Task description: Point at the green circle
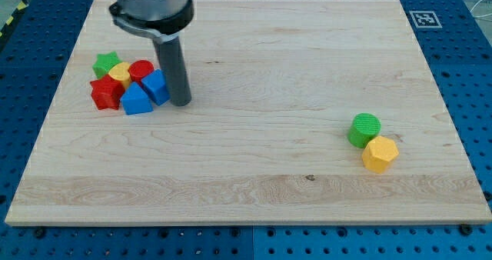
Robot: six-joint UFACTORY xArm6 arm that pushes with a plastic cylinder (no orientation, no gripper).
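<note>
Barely started: tip beside the blue block, well apart from green circle. No pincer here, state unknowable.

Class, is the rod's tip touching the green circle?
No: my tip is beside the blue block at the view's left, far from the green circle.

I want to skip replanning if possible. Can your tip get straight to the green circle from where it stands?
Probably yes. My tip is beside the blue blocks at the view's left; the green circle sits far right, touching the yellow hexagon. Only bare board lies between.
</note>
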